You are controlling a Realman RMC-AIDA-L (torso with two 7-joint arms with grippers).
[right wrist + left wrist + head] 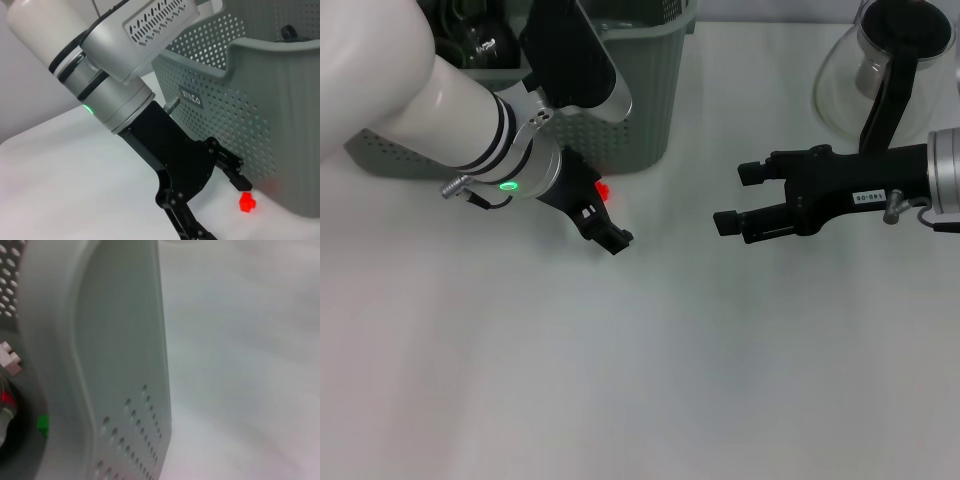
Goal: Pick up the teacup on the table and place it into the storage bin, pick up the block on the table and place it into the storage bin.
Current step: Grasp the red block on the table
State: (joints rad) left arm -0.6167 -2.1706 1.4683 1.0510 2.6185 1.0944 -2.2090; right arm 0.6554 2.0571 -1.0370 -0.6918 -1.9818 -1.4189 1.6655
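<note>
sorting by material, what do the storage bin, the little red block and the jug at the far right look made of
Storage bin: matte grey-green plastic, likely moulded, given its perforated walls. Red block: glossy, studded, probably plastic. Jug: clear body, probably glass, with a black handle that looks plastic.

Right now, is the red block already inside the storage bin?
No, the red block lies on the white table just outside the storage bin, beside the left hand.
</note>
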